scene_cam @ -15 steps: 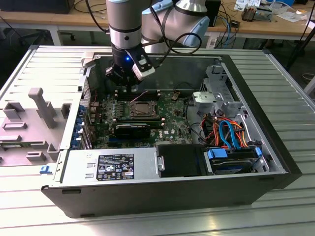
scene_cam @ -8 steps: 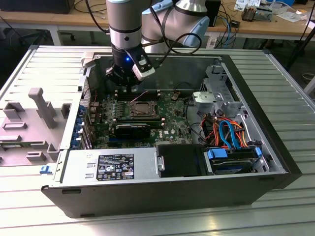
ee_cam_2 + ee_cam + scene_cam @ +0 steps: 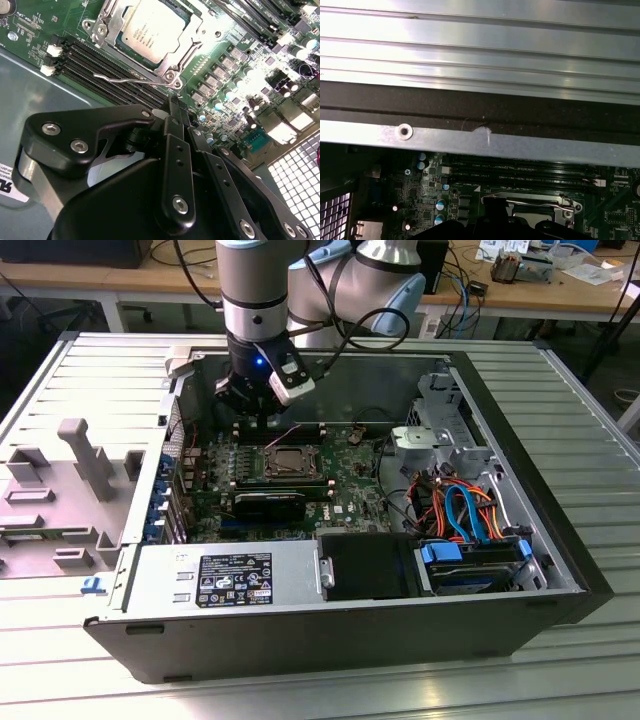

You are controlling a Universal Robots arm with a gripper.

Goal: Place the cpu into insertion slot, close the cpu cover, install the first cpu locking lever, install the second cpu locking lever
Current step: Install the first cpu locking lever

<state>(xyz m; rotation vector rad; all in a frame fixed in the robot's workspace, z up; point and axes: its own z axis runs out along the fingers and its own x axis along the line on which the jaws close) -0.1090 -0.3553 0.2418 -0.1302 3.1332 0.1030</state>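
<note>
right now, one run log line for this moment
cpu: in insertion slot | cpu cover: closed over it | locking lever: loose | tool: shut, empty, near lever

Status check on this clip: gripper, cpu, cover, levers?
Gripper shut, empty, above the board beside the socket. Cpu seated in the slot, cover down over it. One lever stands loose by the memory slots. Nothing in the way.

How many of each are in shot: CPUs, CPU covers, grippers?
cpu: 1
cpu cover: 1
gripper: 1
Total: 3
</note>
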